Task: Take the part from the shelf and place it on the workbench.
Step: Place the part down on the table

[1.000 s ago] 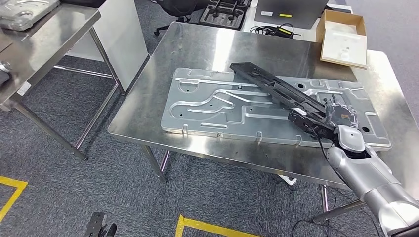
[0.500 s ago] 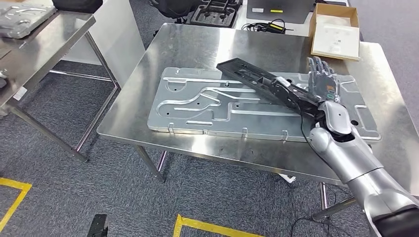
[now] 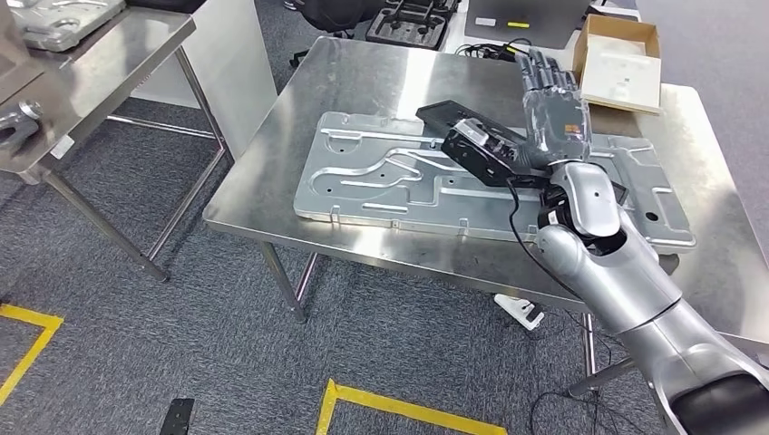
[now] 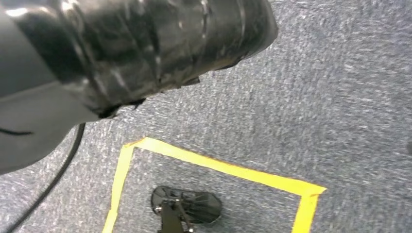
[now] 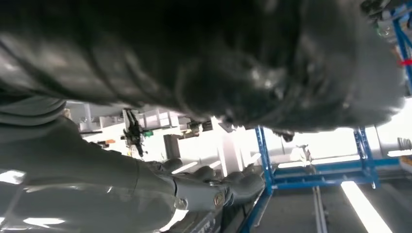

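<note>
In the head view the right hand (image 3: 553, 104) has lifted off the long black part (image 3: 472, 140), fingers now straight and apart, holding nothing; the part lies across the pressed metal panel (image 3: 381, 181) on the steel workbench (image 3: 272, 208), so placing looks done. Both wrist views are blurred: the left hand (image 4: 136, 53) hangs over carpet, its fingers' state untellable.

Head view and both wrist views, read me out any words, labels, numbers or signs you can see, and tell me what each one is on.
No text can be read in these pictures.
White sticker on the table leg at far left: too small to read.
Yellow label on the dark flat item behind the workbench: too small to read.
Cardboard box: no print visible.
Yellow floor tape: plain lines, no lettering.
</note>
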`<state>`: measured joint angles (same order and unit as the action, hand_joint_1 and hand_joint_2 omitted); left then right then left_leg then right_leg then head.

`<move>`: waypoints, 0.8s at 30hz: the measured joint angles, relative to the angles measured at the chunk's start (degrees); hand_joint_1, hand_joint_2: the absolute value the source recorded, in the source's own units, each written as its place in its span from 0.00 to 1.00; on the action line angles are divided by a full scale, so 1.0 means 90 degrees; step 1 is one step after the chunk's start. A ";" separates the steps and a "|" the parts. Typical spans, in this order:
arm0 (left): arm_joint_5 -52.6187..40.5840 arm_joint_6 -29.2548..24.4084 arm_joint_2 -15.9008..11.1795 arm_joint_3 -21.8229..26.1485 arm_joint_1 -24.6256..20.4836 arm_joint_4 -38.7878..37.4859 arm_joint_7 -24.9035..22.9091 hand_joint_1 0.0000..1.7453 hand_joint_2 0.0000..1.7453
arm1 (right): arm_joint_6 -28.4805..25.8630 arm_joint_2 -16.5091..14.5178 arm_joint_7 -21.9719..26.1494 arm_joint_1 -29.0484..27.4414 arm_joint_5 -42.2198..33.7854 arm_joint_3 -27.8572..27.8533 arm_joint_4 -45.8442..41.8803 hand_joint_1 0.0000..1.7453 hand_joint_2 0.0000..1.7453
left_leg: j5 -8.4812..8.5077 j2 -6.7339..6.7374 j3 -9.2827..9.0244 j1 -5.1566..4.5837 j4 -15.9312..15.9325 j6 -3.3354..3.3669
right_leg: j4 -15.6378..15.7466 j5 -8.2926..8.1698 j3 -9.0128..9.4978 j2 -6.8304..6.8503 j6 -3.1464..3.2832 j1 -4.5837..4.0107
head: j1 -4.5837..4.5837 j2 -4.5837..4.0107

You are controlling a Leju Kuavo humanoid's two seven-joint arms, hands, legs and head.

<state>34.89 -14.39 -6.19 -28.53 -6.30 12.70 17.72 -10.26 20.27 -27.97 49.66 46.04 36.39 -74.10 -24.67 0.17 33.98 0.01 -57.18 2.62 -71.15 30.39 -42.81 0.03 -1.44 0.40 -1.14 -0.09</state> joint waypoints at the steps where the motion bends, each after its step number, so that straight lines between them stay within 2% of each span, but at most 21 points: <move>1: 0.0000 -0.0002 0.0002 0.0000 0.0002 0.0000 -0.0005 0.00 1.00 | 0.0001 -0.0007 0.0021 -0.0003 0.0039 0.0021 -0.0046 0.00 0.00 | 0.0054 0.0001 0.0080 0.0001 -0.0012 -0.0004 | -0.0313 0.0144 -0.0032 0.0001 -0.0023 0.0016 | 0.0001 0.0000; 2: 0.0002 -0.0002 0.0004 0.0000 0.0004 0.0000 -0.0010 0.00 1.00 | 0.0004 -0.0019 0.0034 -0.0004 0.0071 0.0042 -0.0093 0.00 0.00 | 0.0101 0.0001 0.0157 0.0004 -0.0027 -0.0016 | -0.0437 0.0149 0.0024 0.0001 -0.0041 0.0034 | 0.0002 0.0000; 3: 0.0004 0.0004 0.0007 0.0001 0.0005 0.0000 -0.0019 0.00 1.00 | 0.0012 -0.0041 0.0041 -0.0003 0.0096 0.0061 -0.0146 0.00 0.00 | 0.0144 0.0001 0.0234 0.0009 -0.0050 -0.0033 | -0.0353 0.0053 0.0185 0.0002 -0.0058 0.0055 | 0.0001 0.0000; 4: 0.0006 0.0019 0.0010 0.0001 0.0005 0.0000 -0.0029 0.00 1.00 | 0.0027 -0.0068 0.0042 0.0002 0.0118 0.0081 -0.0206 0.00 0.00 | 0.0184 0.0001 0.0311 0.0018 -0.0083 -0.0055 | -0.0079 -0.0090 0.0450 0.0004 -0.0073 0.0080 | 0.0002 0.0000; 6: 0.0009 0.0069 0.0012 0.0001 0.0002 -0.0001 -0.0048 0.00 1.00 | 0.0074 -0.0148 0.0047 0.0024 0.0143 0.0118 -0.0346 0.00 0.00 | 0.0240 -0.0003 0.0442 0.0025 -0.0167 -0.0116 | 0.0731 -0.0194 0.1036 -0.0002 -0.0075 0.0097 | 0.0001 0.0000; 7: 0.0010 0.0092 0.0010 0.0000 0.0000 -0.0001 -0.0055 0.00 1.00 | 0.0095 -0.0193 0.0052 0.0038 0.0152 0.0135 -0.0420 0.00 0.00 | 0.0272 -0.0007 0.0485 0.0021 -0.0198 -0.0155 | 0.1015 -0.0191 0.1212 -0.0010 -0.0049 0.0087 | -0.0001 0.0000; 9: 0.0012 0.0112 0.0010 0.0000 0.0000 -0.0001 -0.0064 0.00 1.00 | 0.0115 -0.0290 0.0068 0.0060 0.0174 0.0160 -0.0545 0.00 0.00 | 0.0363 -0.0019 0.0538 0.0015 -0.0212 -0.0239 | 0.1197 -0.0188 0.1277 -0.0025 0.0039 0.0045 | -0.0007 0.0000; 11: 0.0015 0.0113 0.0010 0.0001 0.0015 -0.0001 -0.0075 0.00 0.50 | 0.0120 -0.0370 0.0082 0.0069 0.0194 0.0189 -0.0616 0.00 0.00 | 0.0410 -0.0049 0.0590 0.0040 -0.0225 -0.0313 | 0.1230 -0.0288 0.1193 -0.0014 0.0143 0.0048 | -0.0005 0.0000; 12: 0.0019 0.0112 0.0011 0.0001 0.0027 -0.0001 -0.0087 0.00 0.25 | 0.0124 -0.0410 0.0092 0.0065 0.0202 0.0211 -0.0650 0.00 0.00 | 0.0289 -0.0060 0.0654 0.0052 -0.0319 -0.0348 | 0.1247 -0.0358 0.1133 -0.0005 0.0196 0.0049 | -0.0007 0.0000; 13: 0.0025 0.0109 0.0012 0.0000 0.0037 -0.0001 -0.0102 0.00 0.00 | 0.0127 -0.0442 0.0101 0.0061 0.0209 0.0230 -0.0685 0.00 0.00 | 0.0046 -0.0069 0.0744 0.0058 -0.0536 -0.0378 | 0.1262 -0.0436 0.1052 0.0004 0.0242 0.0055 | -0.0014 0.0000; 15: 0.0045 0.0096 0.0009 -0.0001 0.0047 -0.0001 -0.0143 0.00 0.00 | 0.0129 -0.0494 0.0126 0.0049 0.0218 0.0250 -0.0758 0.00 0.00 | -0.0637 -0.0067 0.0955 0.0059 -0.1279 -0.0424 | 0.1263 -0.0595 0.0856 0.0010 0.0299 0.0045 | -0.0027 0.0000; 16: 0.0055 0.0088 0.0007 -0.0001 0.0045 -0.0001 -0.0162 0.00 0.00 | 0.0126 -0.0513 0.0137 0.0038 0.0220 0.0251 -0.0780 0.00 0.00 | -0.0880 -0.0066 0.1020 0.0062 -0.1672 -0.0434 | 0.1261 -0.0671 0.0753 0.0010 0.0310 0.0037 | -0.0030 0.0000; 17: 0.0063 0.0080 0.0005 -0.0001 0.0042 -0.0001 -0.0180 0.00 0.00 | 0.0121 -0.0533 0.0146 0.0021 0.0220 0.0251 -0.0795 0.00 0.00 | -0.0979 -0.0065 0.1026 0.0064 -0.1951 -0.0436 | 0.1258 -0.0745 0.0654 0.0010 0.0311 0.0032 | -0.0030 0.0000; 18: 0.0068 0.0076 0.0005 -0.0001 0.0039 -0.0001 -0.0200 0.00 0.00 | 0.0114 -0.0548 0.0153 -0.0004 0.0217 0.0253 -0.0809 0.00 0.00 | -0.0937 -0.0065 0.0952 0.0064 -0.2060 -0.0433 | 0.1255 -0.0817 0.0559 0.0010 0.0306 0.0029 | -0.0030 0.0000; 19: 0.0071 0.0074 0.0005 -0.0001 0.0037 -0.0001 -0.0219 0.00 0.00 | 0.0105 -0.0557 0.0157 -0.0030 0.0211 0.0254 -0.0822 0.00 0.00 | -0.0782 -0.0065 0.0766 0.0064 -0.1945 -0.0425 | 0.1253 -0.0889 0.0467 0.0010 0.0295 0.0029 | -0.0030 0.0000; 20: 0.0073 0.0071 0.0004 -0.0001 0.0036 -0.0001 -0.0240 0.00 0.00 | 0.0097 -0.0562 0.0158 -0.0051 0.0200 0.0254 -0.0837 0.00 0.00 | -0.0616 -0.0064 0.0485 0.0064 -0.1642 -0.0413 | 0.1251 -0.0959 0.0383 0.0010 0.0279 0.0029 | -0.0029 0.0000; 22: 0.0078 0.0066 -0.0009 -0.0001 0.0028 -0.0001 -0.0273 0.00 0.00 | 0.0077 -0.0559 0.0159 -0.0061 0.0171 0.0254 -0.0872 0.00 0.00 | -0.0553 -0.0071 -0.0194 0.0045 -0.0733 -0.0368 | 0.1244 -0.1086 0.0261 0.0010 0.0222 0.0019 | -0.0025 0.0000; 23: 0.0080 0.0064 -0.0018 -0.0001 0.0025 -0.0001 -0.0280 0.00 0.00 | 0.0058 -0.0556 0.0160 -0.0053 0.0151 0.0254 -0.0886 0.00 0.00 | -0.0606 -0.0075 -0.0400 0.0029 -0.0400 -0.0332 | 0.1254 -0.1148 0.0239 0.0011 0.0186 0.0016 | -0.0022 0.0000; 24: 0.0081 0.0064 -0.0026 -0.0001 0.0022 -0.0001 -0.0284 0.00 0.00 | 0.0033 -0.0552 0.0162 -0.0040 0.0132 0.0254 -0.0899 0.00 0.00 | -0.0665 -0.0078 -0.0498 0.0008 -0.0207 -0.0294 | 0.1274 -0.1211 0.0232 0.0011 0.0148 0.0015 | -0.0026 0.0000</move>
<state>35.62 -13.81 -6.42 -28.55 -6.10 12.70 15.16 -9.96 15.30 -26.51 49.30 47.22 38.68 -82.18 -30.66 -0.53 29.49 0.08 -59.05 -0.02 -59.69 19.49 -40.72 0.13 -0.11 0.53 -1.37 -0.09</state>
